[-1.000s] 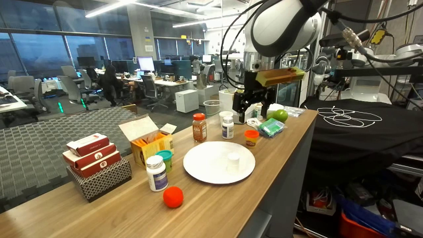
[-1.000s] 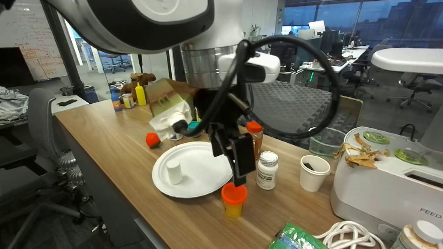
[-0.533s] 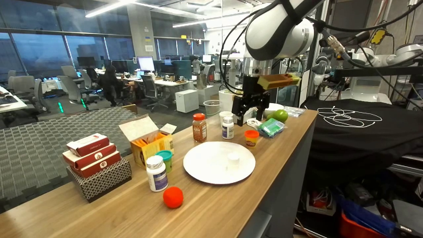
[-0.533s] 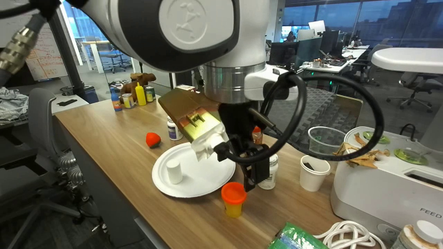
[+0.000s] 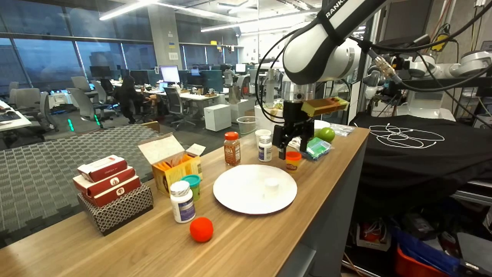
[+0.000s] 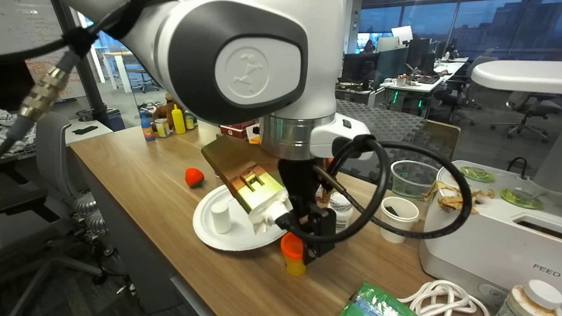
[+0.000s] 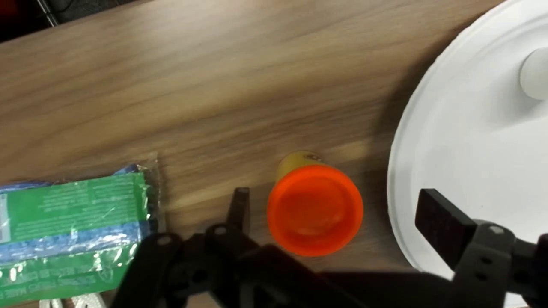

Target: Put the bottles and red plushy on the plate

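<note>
My gripper (image 7: 335,209) is open, its two fingers on either side of the yellow jar with an orange cap (image 7: 314,209), touching nothing that I can see. In an exterior view my gripper (image 5: 293,151) is low over this jar (image 5: 292,164). The white plate (image 5: 238,192) lies beside it, bearing a small white bottle (image 5: 271,187). A white bottle (image 5: 265,150) and a dark red bottle with a red cap (image 5: 232,151) stand behind the plate. Another white bottle (image 5: 183,204), a teal-capped jar (image 5: 194,186) and the red plushy (image 5: 201,229) are at its far side; the plushy also shows elsewhere (image 6: 193,177).
A green packet (image 7: 77,231) lies beside the jar. A paper cup (image 6: 397,219) and a white appliance (image 6: 496,237) stand nearby. An open yellow carton (image 5: 175,169) and red-and-white boxes (image 5: 107,181) stand along the table edge. A green fruit (image 5: 326,134) is at the back.
My gripper has come down over the orange-capped jar, staying open. The bottles, plushy and plate have not moved.
</note>
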`<control>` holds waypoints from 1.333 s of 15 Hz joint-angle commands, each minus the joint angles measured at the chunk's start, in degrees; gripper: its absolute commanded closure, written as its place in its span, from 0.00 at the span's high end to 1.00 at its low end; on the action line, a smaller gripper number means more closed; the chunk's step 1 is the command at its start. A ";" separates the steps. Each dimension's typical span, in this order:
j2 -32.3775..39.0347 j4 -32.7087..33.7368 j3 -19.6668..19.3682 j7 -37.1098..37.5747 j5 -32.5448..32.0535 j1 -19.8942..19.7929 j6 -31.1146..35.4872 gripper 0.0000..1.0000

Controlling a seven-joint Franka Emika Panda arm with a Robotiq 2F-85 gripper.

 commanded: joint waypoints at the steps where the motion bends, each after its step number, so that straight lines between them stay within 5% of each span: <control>1: 1.93 2.89 0.04 -0.36 -0.37 -0.27 -1.76 1.00; 2: 2.10 3.05 -0.02 -0.19 -0.41 -0.25 -1.89 0.75; 4: 2.05 3.03 -0.25 0.20 -0.71 -0.12 -1.85 0.68; 9: 0.87 1.84 -1.34 2.17 -2.20 0.43 -0.89 0.29; 20: -3.95 0.04 -0.24 4.80 -3.49 3.81 -0.33 0.29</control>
